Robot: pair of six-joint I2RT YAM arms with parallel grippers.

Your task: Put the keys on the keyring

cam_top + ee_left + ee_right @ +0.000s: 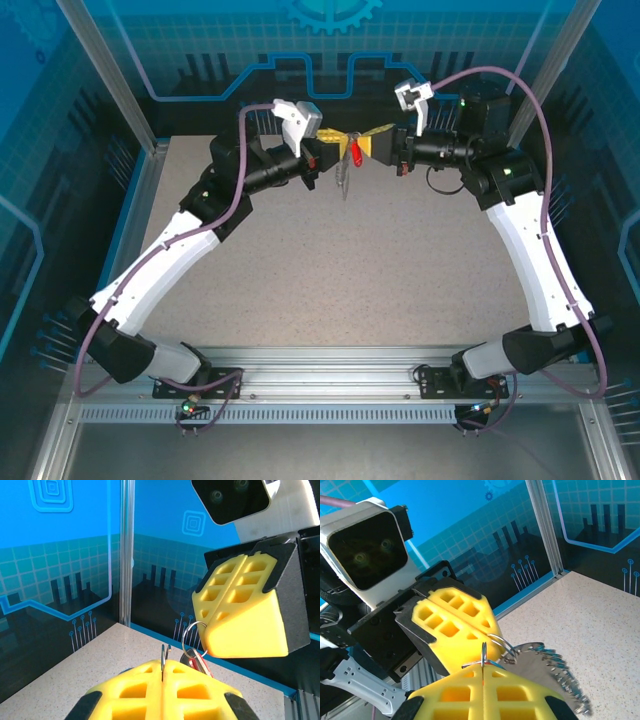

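High over the far middle of the table, my left gripper point(335, 140) and right gripper point(372, 137) meet tip to tip. In the left wrist view my left gripper point(164, 669) is shut on a thin silvery ring point(165, 655). This ring belongs to the keyring point(545, 672), a grey flat piece with a row of small rings, which hangs below the left fingers point(455, 622). My right gripper point(483, 667) is shut on a small wire ring point(192, 632). The red-headed key point(201, 662) dangles from that ring. The two rings stand close beside each other.
A speckled tabletop point(350, 260) lies well below both grippers. Blue enclosure walls and an aluminium post point(126, 550) stand close behind. Both arms arch in from the near rail point(330, 370).
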